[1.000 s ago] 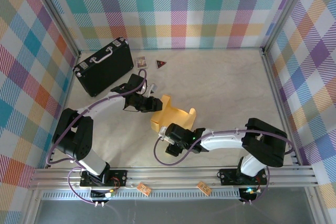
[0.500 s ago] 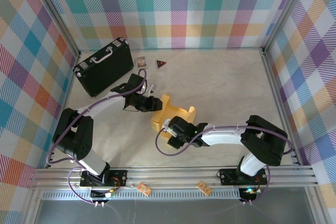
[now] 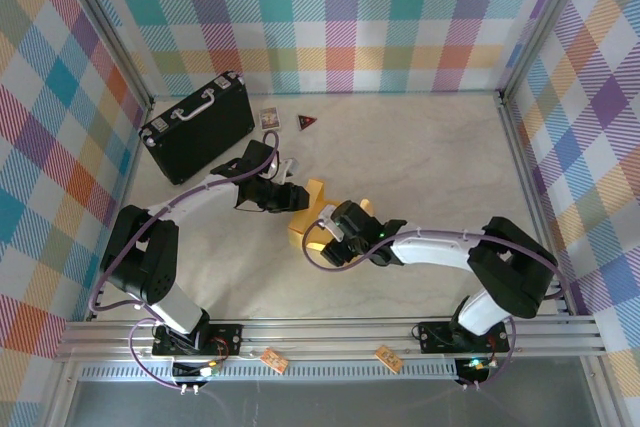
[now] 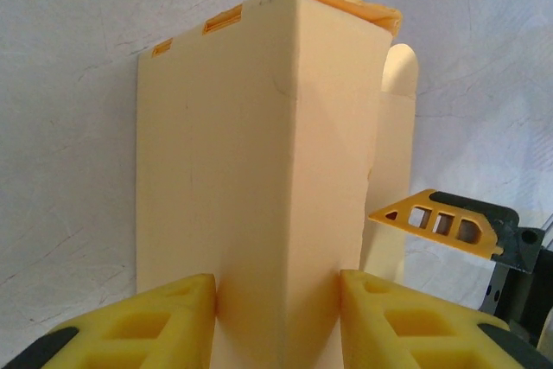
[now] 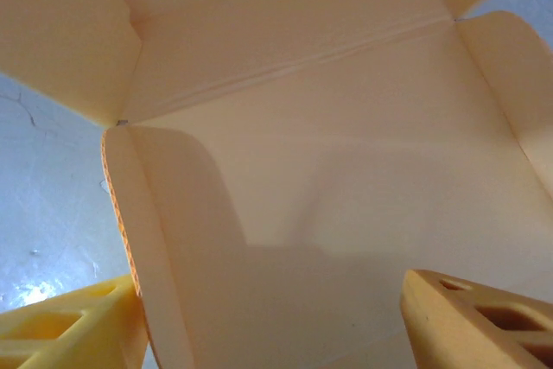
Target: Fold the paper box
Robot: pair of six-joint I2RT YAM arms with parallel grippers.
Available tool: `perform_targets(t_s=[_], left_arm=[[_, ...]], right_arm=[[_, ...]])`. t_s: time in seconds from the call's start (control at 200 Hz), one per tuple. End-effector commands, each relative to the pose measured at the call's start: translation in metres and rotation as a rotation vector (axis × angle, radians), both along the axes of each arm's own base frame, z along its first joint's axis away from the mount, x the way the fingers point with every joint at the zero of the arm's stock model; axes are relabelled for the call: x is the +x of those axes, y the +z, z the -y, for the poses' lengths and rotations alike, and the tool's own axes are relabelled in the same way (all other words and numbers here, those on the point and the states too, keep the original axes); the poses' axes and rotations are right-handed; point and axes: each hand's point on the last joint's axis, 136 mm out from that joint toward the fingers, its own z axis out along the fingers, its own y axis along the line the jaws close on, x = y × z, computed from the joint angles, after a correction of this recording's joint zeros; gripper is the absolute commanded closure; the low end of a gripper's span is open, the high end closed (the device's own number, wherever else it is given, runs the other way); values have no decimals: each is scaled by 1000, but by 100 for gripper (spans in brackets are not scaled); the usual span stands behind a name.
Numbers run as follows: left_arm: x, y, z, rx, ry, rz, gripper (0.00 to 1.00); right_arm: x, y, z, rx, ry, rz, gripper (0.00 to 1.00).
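The right gripper (image 5: 270, 300) has come forward from the near edge and is now at the box (image 5: 346, 153); its jaws are wide apart with a flap between them, and it holds nothing. The box stands half made in the middle of the table (image 3: 430, 157), still open. Behind it the left gripper (image 4: 276, 283) is clamped on a box wall and has not moved; so I think one arm steadies while the other folds the flap in. The case (image 3: 197, 125) sits far back.

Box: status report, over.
Left pincer clamped on box wall. Right pincer open, astride a flap. Box part-folded, flaps open. Black case far left, apart, not in the way.
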Motion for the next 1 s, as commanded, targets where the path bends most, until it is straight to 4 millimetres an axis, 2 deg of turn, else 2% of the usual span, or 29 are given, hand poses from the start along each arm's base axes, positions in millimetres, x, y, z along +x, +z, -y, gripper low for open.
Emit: perform_targets(t_s=[0.0, 0.205, 0.535, 0.635, 0.995], left_arm=[[-24, -37, -17, 101, -1, -136, 61], [-24, -38, -17, 103, -1, -140, 60], [-23, -38, -17, 102, -3, -137, 60], [-24, -37, -17, 104, -3, -137, 61], [-23, -37, -17, 103, -4, -138, 60]], right_arm=[[13, 7, -6, 24, -40, -3, 26], [23, -13, 1, -32, -106, -46, 27], [26, -38, 17, -70, -205, -142, 28], [28, -36, 19, -39, -232, -174, 28], [20, 0, 3, 80, -190, -219, 29]])
